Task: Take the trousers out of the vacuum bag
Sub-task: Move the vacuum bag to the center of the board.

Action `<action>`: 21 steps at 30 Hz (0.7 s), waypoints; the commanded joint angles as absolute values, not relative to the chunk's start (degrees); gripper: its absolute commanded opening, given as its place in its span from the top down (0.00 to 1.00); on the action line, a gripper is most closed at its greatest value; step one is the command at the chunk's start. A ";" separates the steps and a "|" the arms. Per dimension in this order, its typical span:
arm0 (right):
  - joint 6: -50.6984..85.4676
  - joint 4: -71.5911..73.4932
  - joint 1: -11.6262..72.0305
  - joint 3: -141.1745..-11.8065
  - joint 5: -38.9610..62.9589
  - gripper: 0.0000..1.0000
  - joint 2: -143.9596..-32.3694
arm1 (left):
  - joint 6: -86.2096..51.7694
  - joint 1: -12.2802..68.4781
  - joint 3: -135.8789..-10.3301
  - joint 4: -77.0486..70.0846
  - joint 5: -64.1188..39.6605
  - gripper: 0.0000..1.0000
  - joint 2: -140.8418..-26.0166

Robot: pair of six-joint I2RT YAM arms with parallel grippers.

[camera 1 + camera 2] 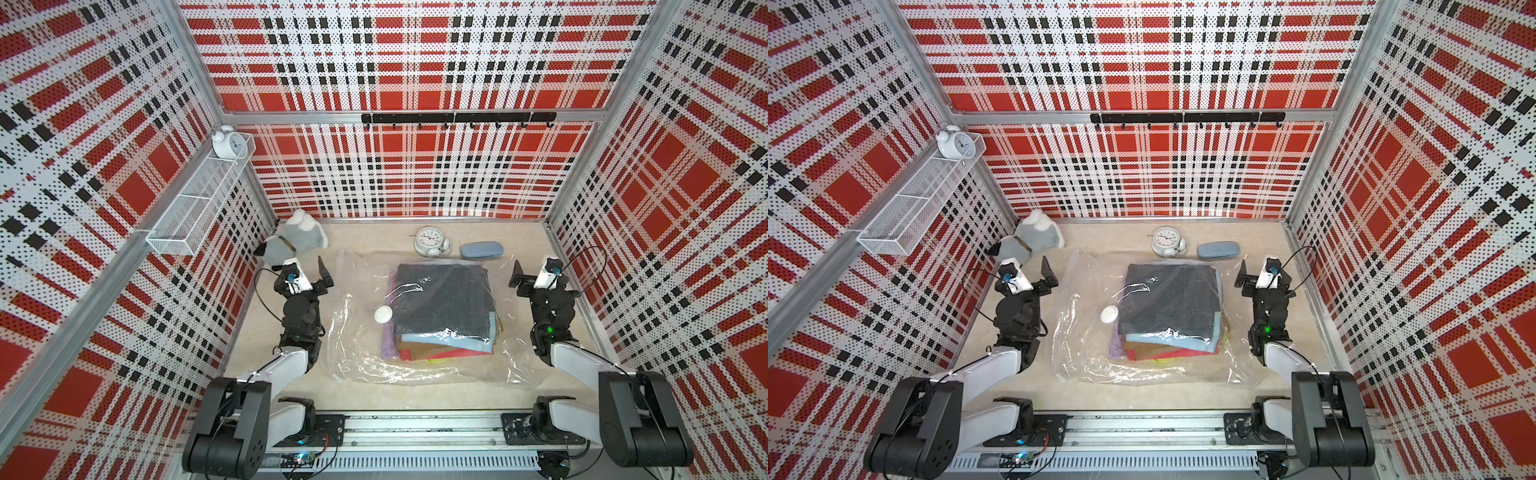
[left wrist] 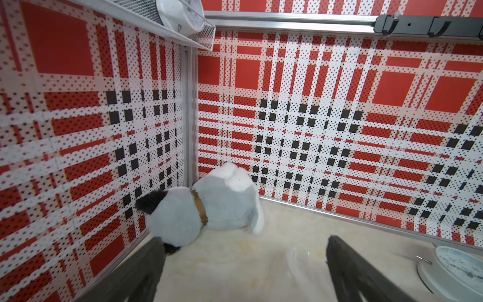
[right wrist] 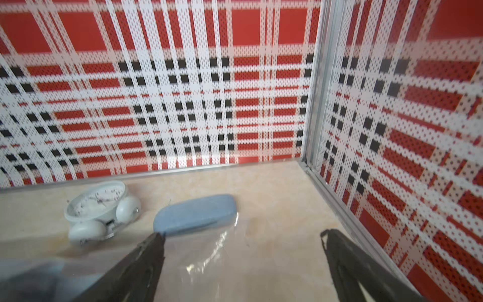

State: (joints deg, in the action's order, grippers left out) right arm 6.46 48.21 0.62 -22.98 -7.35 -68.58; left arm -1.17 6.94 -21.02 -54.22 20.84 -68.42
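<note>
Vacuum bag (image 1: 357,332): clear glossy crinkled plastic. Trousers (image 1: 444,299): matt woven cloth. Plush toy (image 1: 293,243): soft fuzzy fabric.

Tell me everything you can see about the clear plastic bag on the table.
The bag is large, clear, crinkly plastic with glare on its creases, lying flat on the beige table. A round white cap sits on its upper face. Folded trousers are stacked inside, charcoal on top. Its far corner reaches the blue case.

Red plaid walls (image 1: 415,187), beige floor (image 1: 415,399), black hook rail (image 1: 457,117)
</note>
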 commanded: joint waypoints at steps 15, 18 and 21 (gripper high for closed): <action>10.55 -6.12 5.35 -49.70 8.95 0.00 -69.70 | -6.48 13.62 -40.08 -13.96 12.58 0.02 -71.43; 11.09 -9.05 6.67 -51.01 11.19 0.00 -69.57 | -9.47 13.70 -40.55 -10.87 12.48 0.02 -71.64; 12.03 -10.97 7.78 -51.48 13.57 0.01 -69.63 | -11.62 13.71 -39.54 -10.26 12.62 0.02 -71.65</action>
